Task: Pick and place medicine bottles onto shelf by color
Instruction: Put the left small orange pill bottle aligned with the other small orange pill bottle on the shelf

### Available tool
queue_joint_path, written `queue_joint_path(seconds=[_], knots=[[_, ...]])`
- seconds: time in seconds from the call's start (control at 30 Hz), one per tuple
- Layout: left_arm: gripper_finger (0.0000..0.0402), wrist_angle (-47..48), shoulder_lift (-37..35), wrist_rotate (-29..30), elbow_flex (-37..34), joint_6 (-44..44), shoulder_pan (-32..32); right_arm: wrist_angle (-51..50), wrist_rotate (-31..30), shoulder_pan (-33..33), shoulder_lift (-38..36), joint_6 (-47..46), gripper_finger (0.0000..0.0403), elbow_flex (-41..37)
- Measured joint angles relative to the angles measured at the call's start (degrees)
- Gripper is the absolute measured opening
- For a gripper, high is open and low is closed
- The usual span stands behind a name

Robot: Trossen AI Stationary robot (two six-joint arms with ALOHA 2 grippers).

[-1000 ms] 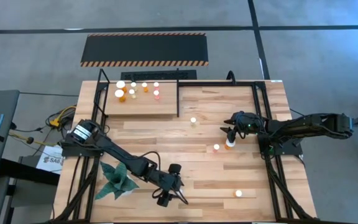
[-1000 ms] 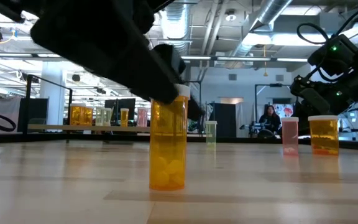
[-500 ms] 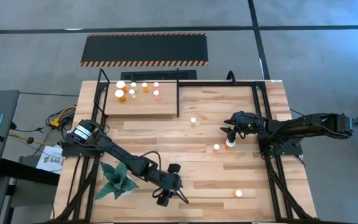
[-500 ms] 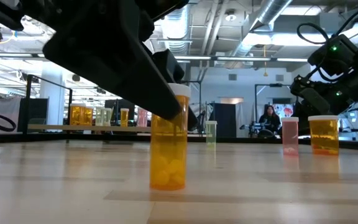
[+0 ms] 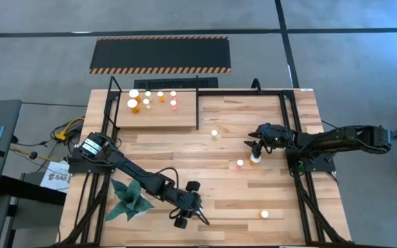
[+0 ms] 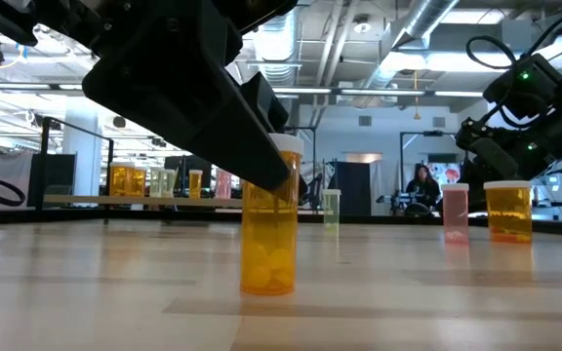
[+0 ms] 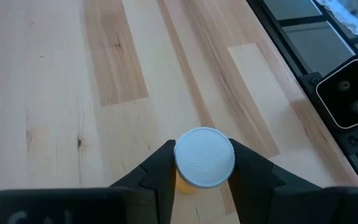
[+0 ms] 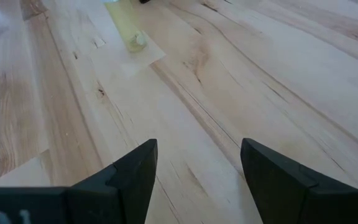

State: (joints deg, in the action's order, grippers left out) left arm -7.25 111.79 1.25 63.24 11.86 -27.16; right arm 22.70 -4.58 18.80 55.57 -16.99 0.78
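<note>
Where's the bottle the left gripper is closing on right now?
In the high view, the orange bottle stands upright near the table's front edge, just right of the green plant. The left gripper has its fingers on either side, below the white cap.

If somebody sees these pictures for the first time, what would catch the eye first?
The left gripper, near the table's front edge, is shut on an orange bottle with a white cap. Next comes the cluster of white-capped bottles on the shelf at the back left. The right gripper hangs open beside another orange bottle.
</note>
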Motion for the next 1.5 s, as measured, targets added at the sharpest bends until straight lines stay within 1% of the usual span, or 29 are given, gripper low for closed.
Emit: queue_joint_path(seconds=[0.17,0.27,0.37,0.47,0.7,0.8,0.93,1.07,1.17,1.3,1.5], knots=[[0.0113,0.4,-0.6,-0.2,0.0,0.0,0.2,0.0,0.0,0.0,0.0,-0.1,0.0256,0.0],[0.0113,0.6,-2.3,-2.4,0.0,0.0,1.0,0.0,0.0,0.0,0.0,-0.1,0.0256,0.0],[0.0113,1.8,-4.4,-3.2,0.0,-2.1,2.4,0.0,0.0,0.0,0.0,-0.1,0.0256,0.0],[0.0113,5.6,-6.9,-3.4,0.0,-5.3,4.4,0.0,0.0,0.0,0.0,0.0,0.0256,0.0],[0.0113,17.6,-14.9,-3.0,0.0,-11.3,11.1,0.0,0.0,0.0,0.0,0.0,0.0256,0.0],[0.0113,21.2,-18.3,-2.9,0.0,-14.2,14.3,0.0,0.0,0.0,0.0,0.0,0.0256,0.0],[0.0113,21.5,-24.0,-3.0,-3.6,-17.6,19.5,0.0,0.0,0.0,0.0,0.0,0.0256,0.0],[0.0113,20.8,-29.8,-2.8,-9.5,-17.4,26.1,0.0,0.0,0.0,0.0,0.0,0.0256,0.0],[0.0113,20.5,-33.7,-0.4,-12.9,-15.6,31.5,0.0,0.0,0.0,0.0,0.0,0.0256,0.0],[0.0113,20.8,-37.8,5.7,-15.5,-10.9,37.9,-0.1,0.0,0.0,0.0,0.0,0.0256,0.0],[0.0114,21.0,-39.6,15.1,-18.6,-3.3,44.5,0.0,0.0,0.0,0.0,0.0,0.0256,0.0]])
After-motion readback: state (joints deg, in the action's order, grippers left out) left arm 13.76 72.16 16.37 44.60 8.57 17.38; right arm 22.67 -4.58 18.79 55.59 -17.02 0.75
